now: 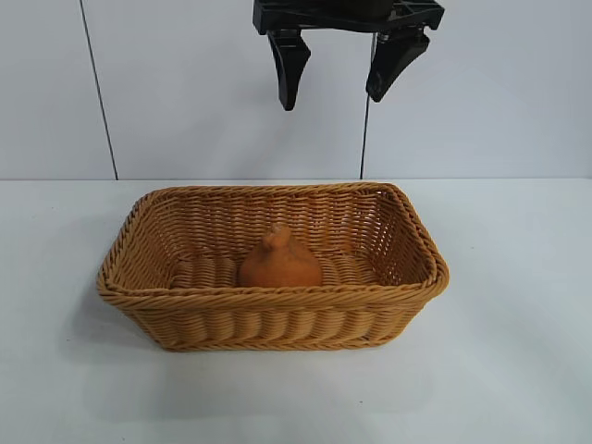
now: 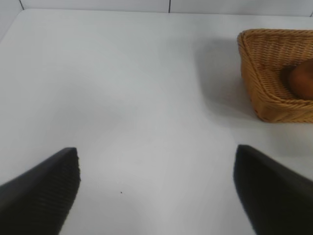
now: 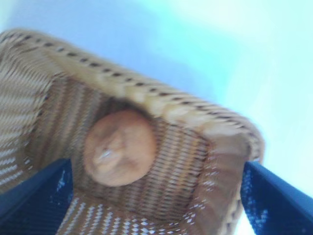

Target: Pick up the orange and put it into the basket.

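Item one: the large rectangular woven wicker basket (image 1: 277, 319) sits on the flat white table (image 1: 518, 370) in front of the panelled wall (image 1: 185, 92), and the fist-sized, knobbly-topped dull-orange fruit (image 1: 279, 262) rests inside it on the basket floor, near the middle and close behind the front wall. Item two: my right gripper (image 1: 344, 69) hangs above the basket, over its rear half, apart from fruit and rim, fingers spread. Item three: my left gripper (image 2: 156, 191) sits over bare table, with the basket off to one side and well apart.
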Controlling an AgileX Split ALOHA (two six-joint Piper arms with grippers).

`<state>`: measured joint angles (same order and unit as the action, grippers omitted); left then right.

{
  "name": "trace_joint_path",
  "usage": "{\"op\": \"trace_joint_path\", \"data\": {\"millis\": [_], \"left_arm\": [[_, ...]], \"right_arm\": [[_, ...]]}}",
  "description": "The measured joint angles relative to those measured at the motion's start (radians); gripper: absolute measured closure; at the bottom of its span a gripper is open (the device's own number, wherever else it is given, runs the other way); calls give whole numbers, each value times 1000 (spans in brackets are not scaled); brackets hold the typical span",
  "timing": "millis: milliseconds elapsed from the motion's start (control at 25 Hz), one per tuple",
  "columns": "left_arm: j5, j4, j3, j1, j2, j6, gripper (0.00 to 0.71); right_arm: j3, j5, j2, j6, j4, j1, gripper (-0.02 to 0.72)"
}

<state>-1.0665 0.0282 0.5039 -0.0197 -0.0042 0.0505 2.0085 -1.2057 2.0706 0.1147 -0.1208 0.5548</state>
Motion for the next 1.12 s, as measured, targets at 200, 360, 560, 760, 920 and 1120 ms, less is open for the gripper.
{"op": "trace_joint_path", "data": {"millis": [200,360,560,760,920,1120], "left_arm": [[0,0,0,0,0,0,98],[0,0,0,0,0,0,98],[0,0,0,0,0,0,98],[0,0,0,0,0,0,98],[0,0,0,0,0,0,98],[0,0,0,0,0,0,98]], "right_arm": [[0,-3,0,-7,-7,-107,63],[0,-4,0,-26,-12,-251,63],[0,-4,0,-30,-3,-421,63],[0,-5,0,-39,45,-500,63],[-10,-5,-7,-50,58,-498,63],[-141,-4,-81,-54,64,-498,63]]}}
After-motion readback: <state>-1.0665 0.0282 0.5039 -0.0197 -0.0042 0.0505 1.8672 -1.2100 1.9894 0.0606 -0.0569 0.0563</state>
